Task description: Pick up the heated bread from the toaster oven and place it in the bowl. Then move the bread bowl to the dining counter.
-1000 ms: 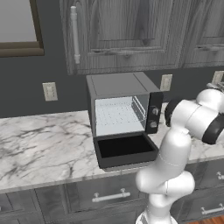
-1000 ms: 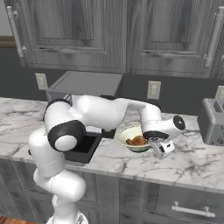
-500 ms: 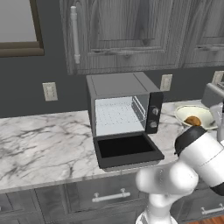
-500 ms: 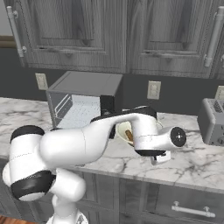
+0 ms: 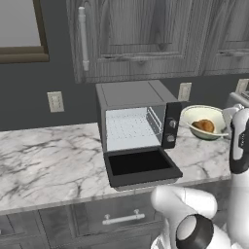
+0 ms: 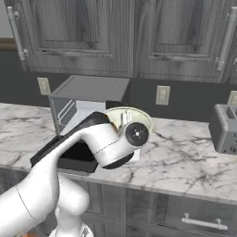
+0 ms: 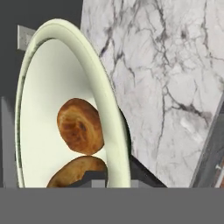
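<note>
Now the bowl is up off the marble, riding at the right of the left base frame beside the toaster oven, where a second ago it sat on the counter. The bread lies inside it, a second brown piece just below. The gripper pinches the rim at the hand view's bottom edge. Loading is finished, I'd say; the carry to the dining counter has begun.

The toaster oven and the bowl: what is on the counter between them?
Nothing: in the left base view only bare marble counter lies between the toaster oven and the bowl.
</note>
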